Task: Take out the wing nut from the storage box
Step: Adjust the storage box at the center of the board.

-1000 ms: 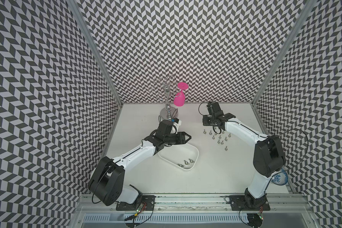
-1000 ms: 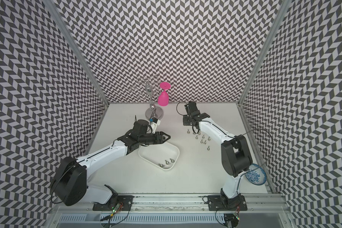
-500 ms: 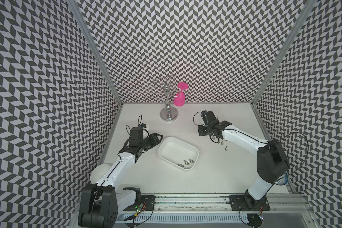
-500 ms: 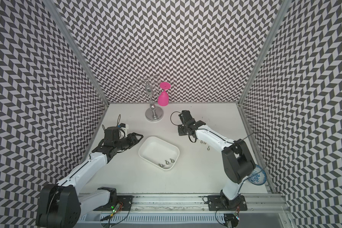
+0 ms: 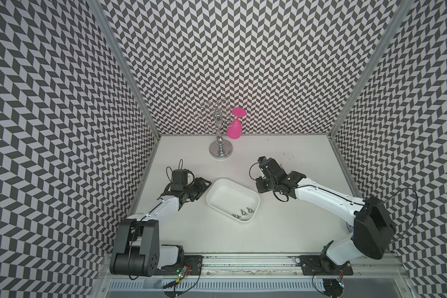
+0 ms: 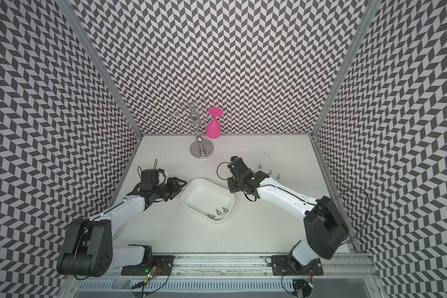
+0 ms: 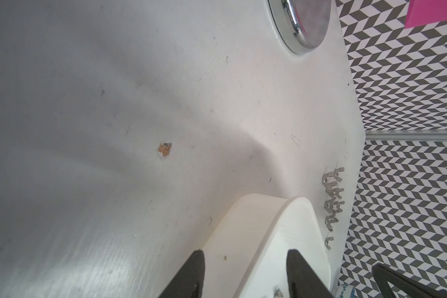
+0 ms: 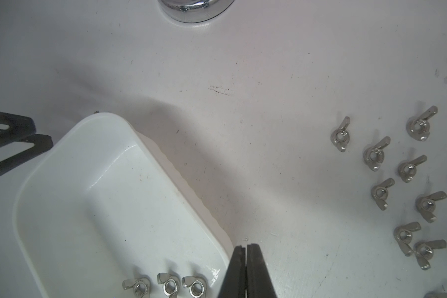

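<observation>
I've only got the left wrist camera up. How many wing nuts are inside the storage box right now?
Observer: Three wing nuts lie in a row inside the storage box.
Operator: Which end of it?
Observer: In both top views, they sit at the end farthest from your left gripper, which is beside the opposite corner.
Operator: Is the right gripper holding one?
Observer: No. The right gripper is shut with nothing visible between its fingers. In the right wrist view its tips show just outside the box's rim, near those nuts.
</observation>
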`<state>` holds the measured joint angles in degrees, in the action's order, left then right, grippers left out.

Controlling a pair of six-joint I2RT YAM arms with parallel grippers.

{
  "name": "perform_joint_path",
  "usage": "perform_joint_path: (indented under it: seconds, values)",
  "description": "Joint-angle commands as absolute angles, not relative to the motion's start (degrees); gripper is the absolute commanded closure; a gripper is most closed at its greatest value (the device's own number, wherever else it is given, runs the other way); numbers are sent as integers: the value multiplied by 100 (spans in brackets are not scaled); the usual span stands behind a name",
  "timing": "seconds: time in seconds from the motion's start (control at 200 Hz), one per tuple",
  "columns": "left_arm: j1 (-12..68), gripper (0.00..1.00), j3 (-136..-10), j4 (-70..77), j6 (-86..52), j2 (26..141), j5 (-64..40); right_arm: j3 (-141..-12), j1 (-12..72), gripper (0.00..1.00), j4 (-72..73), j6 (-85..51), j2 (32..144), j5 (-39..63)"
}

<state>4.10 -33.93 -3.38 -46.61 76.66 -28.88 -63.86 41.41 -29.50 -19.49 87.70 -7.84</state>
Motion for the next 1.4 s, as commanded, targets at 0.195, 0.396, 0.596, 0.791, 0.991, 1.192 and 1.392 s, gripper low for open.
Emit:
perform_joint_path:
  seconds: [0.195, 0.396, 0.596, 0.791, 0.991, 1.192, 1.392]
  values:
    - [647, 46, -3065, 262, -4807, 7664, -3059, -6284, 4131, 92, -3065, -1986, 8457, -1054]
    - [917, 46, -2853, 273, -4915, 7492, -2957, -6085, 4109, 92, -3409, -2441, 8374, -1386]
    - [1155, 46, -2469, 199, -5095, 6984, -2777, -5278, 4052, 92, -3444, -2897, 8021, -1099]
    - [1471, 46, -2097, 5, -5376, 6303, -2517, -4814, 4070, 92, -3409, -3082, 7471, -650]
    - [1854, 46, -1696, 112, -5941, 5690, -2216, -4673, 4077, 91, -3121, -3268, 7578, 43]
    - [2031, 46, -1617, 131, -6083, 5616, -2115, -4671, 4079, 90, -2759, -3320, 7830, 392]
    - [2053, 43, -1798, -67, -5911, 5601, -1942, -5100, 4116, 85, -3270, -3080, 7837, -414]
